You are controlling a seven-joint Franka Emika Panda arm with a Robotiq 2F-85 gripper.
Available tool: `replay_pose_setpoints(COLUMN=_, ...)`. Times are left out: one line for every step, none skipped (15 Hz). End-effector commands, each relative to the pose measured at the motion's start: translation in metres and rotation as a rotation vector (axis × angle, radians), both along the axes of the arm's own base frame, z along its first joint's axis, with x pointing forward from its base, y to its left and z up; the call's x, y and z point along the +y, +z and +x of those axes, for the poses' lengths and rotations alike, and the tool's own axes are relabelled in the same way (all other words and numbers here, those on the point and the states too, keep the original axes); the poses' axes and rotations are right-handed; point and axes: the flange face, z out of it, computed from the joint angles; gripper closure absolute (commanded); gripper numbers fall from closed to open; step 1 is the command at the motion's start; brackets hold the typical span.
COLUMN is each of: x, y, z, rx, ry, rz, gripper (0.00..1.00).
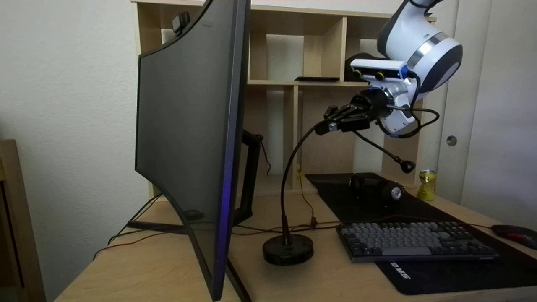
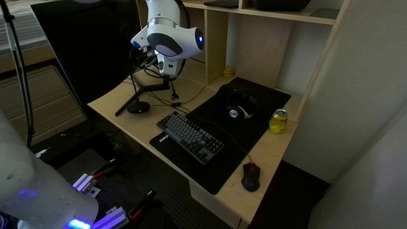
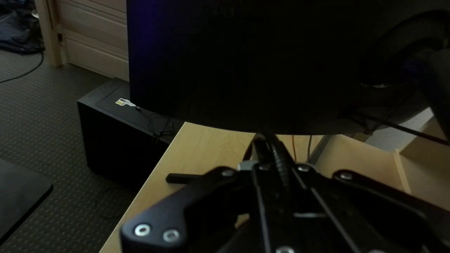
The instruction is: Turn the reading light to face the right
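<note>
Standing between monitor (image 1: 188,126) and keyboard (image 1: 413,243), the reading light (image 1: 282,197) rests its base (image 1: 288,253) on the desk (image 1: 319,277). Gripper (image 1: 328,120) sits narrow, pinching the light's neck (image 1: 298,147); the lamp head (image 1: 407,166) hangs beyond. Farther back: headphones (image 1: 390,193) on the mat (image 1: 453,277), yellow can (image 1: 427,185), then shelving (image 1: 319,98).

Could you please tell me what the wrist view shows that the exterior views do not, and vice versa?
Only the wrist view shows the dark, cloth-like heap on the floor at upper left.

Both exterior views alone show the keyboard, mouse, headphones, yellow can, and the reading light's round base and small head.

All three share the large monitor, the wooden desk and the gripper, closed around the reading light's neck in an exterior view.
</note>
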Motion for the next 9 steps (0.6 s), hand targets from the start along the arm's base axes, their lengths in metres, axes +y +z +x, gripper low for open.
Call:
replay_pose_setpoints(x=-0.012, y=0.022, z=-0.032, rx=-0.163, ry=-0.056, rz=0.073, gripper=0.98)
replay_pose_setpoints(x=-0.016, y=0.023, z=-0.037, rx=-0.221, ry=-0.039, rz=0.057, gripper=0.98)
replay_pose_setpoints(x=-0.020, y=0.024, z=-0.041, rx=-0.274, ry=-0.013, rz=0.037, gripper=0.98)
replay_pose_setpoints(x=-0.023, y=0.024, z=-0.044, rx=-0.323, ry=0.009, rz=0.015, gripper=0.98)
replay_pose_setpoints(x=-0.026, y=0.023, z=-0.045, rx=-0.372, ry=0.026, rz=-0.008, gripper=0.98)
replay_pose_setpoints(x=-0.028, y=0.022, z=-0.046, rx=-0.423, ry=0.039, rz=-0.026, gripper=0.98)
replay_pose_setpoints(x=-0.029, y=0.021, z=-0.047, rx=-0.475, ry=0.037, rz=-0.031, gripper=0.98)
replay_pose_setpoints(x=-0.030, y=0.021, z=-0.047, rx=-0.526, ry=0.039, rz=-0.027, gripper=0.98)
replay_pose_setpoints(x=-0.032, y=0.021, z=-0.047, rx=-0.563, ry=0.036, rz=-0.019, gripper=0.98)
